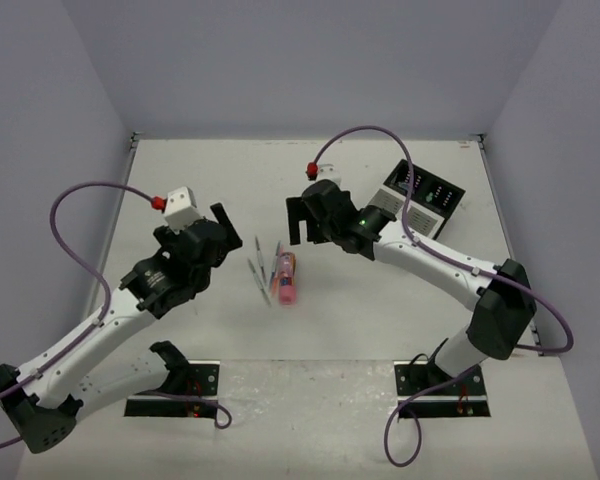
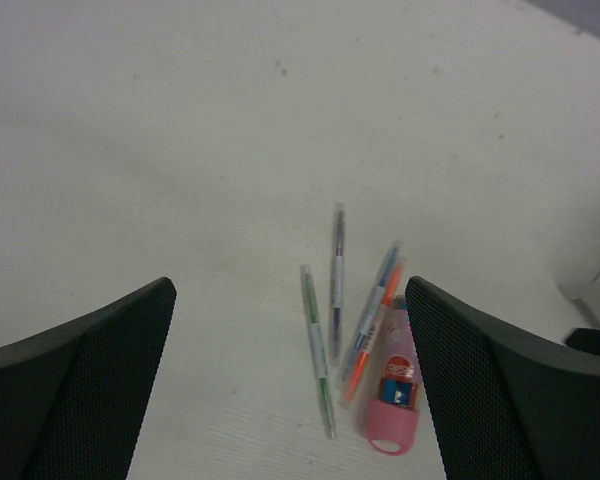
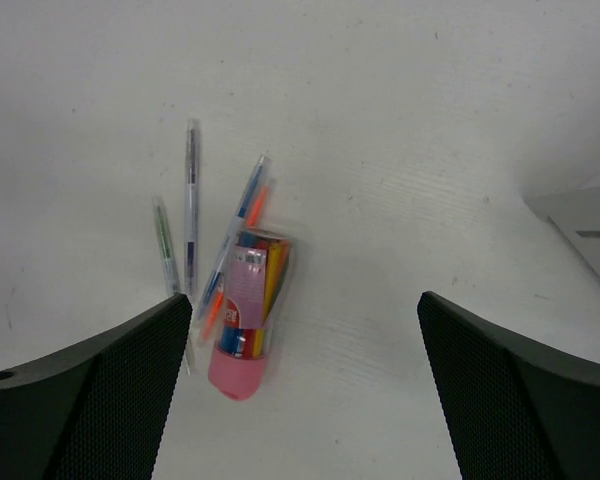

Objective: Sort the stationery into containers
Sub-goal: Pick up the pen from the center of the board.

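Several thin pens [image 1: 260, 265] lie fanned out mid-table beside a clear tube with a pink cap [image 1: 285, 280] that holds coloured sticks. In the left wrist view I see a green pen [image 2: 318, 350], a purple pen [image 2: 337, 280], a blue and orange pair [image 2: 372, 310] and the tube [image 2: 395, 395]. The right wrist view shows the pens [image 3: 190, 205] and the tube [image 3: 245, 320]. The black-and-white organizer [image 1: 427, 197] stands at the back right. My left gripper [image 1: 227, 230] is open, left of the pens. My right gripper [image 1: 298, 222] is open, just behind the tube. Both are empty.
Grey walls close the table on the left, back and right. The right arm's forearm [image 1: 430, 255] passes in front of the organizer. A pale corner of the organizer [image 3: 580, 225] shows at the right edge of the right wrist view.
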Robot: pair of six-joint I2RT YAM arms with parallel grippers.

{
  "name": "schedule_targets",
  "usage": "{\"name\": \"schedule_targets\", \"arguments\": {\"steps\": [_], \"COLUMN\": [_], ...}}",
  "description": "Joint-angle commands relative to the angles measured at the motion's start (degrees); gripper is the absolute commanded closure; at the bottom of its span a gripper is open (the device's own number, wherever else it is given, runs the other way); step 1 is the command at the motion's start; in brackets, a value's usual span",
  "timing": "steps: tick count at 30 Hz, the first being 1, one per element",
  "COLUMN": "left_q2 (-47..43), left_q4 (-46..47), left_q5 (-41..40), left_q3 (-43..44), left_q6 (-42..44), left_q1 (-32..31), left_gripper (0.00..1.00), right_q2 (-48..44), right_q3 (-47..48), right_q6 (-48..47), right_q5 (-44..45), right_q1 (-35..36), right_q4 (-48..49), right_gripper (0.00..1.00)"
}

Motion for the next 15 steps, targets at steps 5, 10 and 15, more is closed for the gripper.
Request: {"name": "schedule_targets", "arguments": {"steps": [5, 10, 15], "left_q2": [23.1, 30.5, 36.6], "left_q4": [6.5, 5.4, 6.1], "left_q5": [12.6, 15.7, 17.8], "left_q3": [-0.5, 2.8, 2.8], "left_q6": [-9.6, -12.0, -14.6], "left_q1": [6.4, 6.3, 6.3], "left_gripper": [0.17, 0.21, 0.29], "right_q2": [-11.0, -17.2, -20.8], "right_q3": [-4.1, -9.3, -12.3], "right_q6": [1.6, 1.2, 1.4], "right_q5": [3.8, 6.7, 9.0], "right_q1": [0.0, -0.1, -0.4], "right_q4": [-0.4, -0.5, -0.5], "right_gripper": [0.1, 0.11, 0.11]}}
